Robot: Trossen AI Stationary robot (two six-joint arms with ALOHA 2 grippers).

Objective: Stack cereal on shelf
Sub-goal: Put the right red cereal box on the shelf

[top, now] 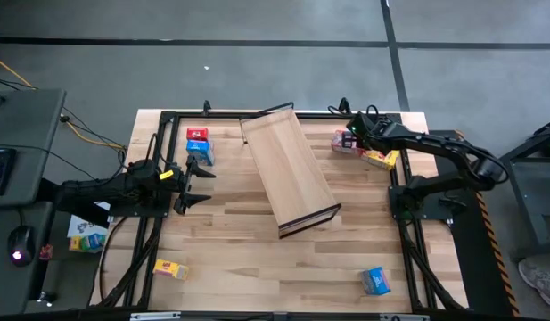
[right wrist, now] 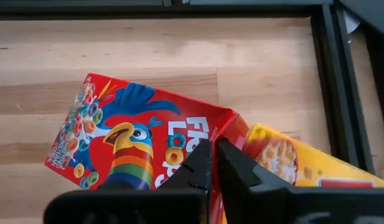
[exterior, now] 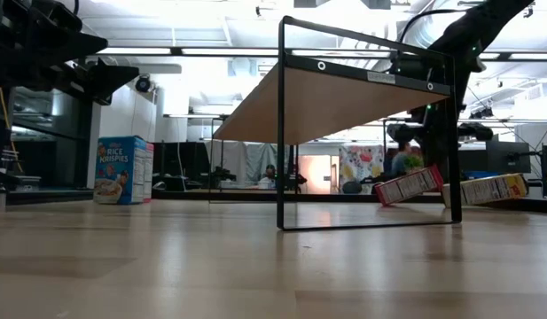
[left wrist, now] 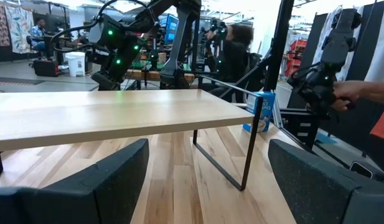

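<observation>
Slippage is the risk. Left gripper [top: 196, 185] waits open beside the red [top: 197, 134] and blue [top: 201, 150] boxes, shelf [top: 288, 169] at centre. Far right, the right gripper [right wrist: 211, 163] has pinched shut on the red box's [right wrist: 142, 135] edge, touching the yellow box [right wrist: 297, 163]; so thin a hold may slip, or drag the yellow one along.

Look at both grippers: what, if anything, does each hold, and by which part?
The right gripper is shut on the red cereal box, pinching its edge beside the yellow box. The left gripper is open and holds nothing.
</observation>
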